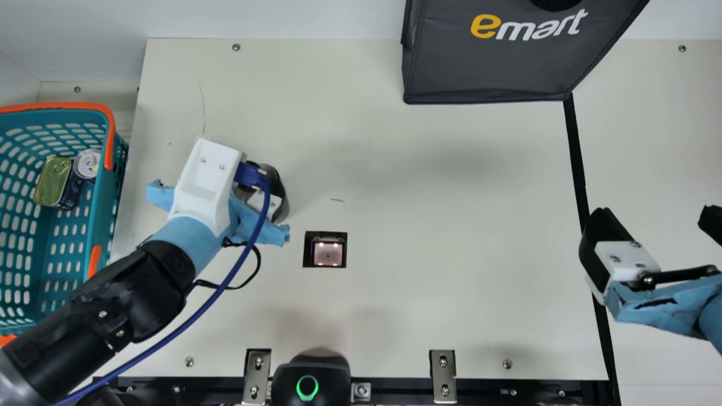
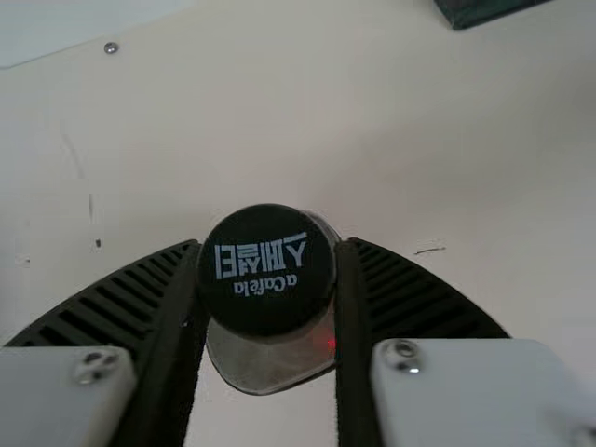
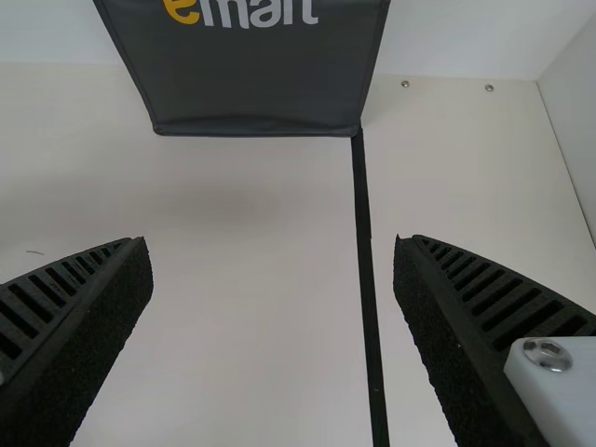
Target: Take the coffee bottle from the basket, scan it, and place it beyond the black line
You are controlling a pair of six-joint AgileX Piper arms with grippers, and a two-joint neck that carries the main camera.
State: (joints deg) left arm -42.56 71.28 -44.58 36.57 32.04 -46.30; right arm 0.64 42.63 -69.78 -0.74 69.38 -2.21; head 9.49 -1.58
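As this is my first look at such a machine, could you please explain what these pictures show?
It is a two-armed robot working at a cream table. The main picture looks down from a camera on the neck between the arms; the other two come from cameras on the left and right wrists.

The left gripper pinches a bottle by its dark cap. In the main view, this gripper is between the basket and the square scanner set in the table. The right gripper is open and holds nothing.

Two tins, one round and one boxy, lie in the basket. A dark bag stands at the far side, by the black line.
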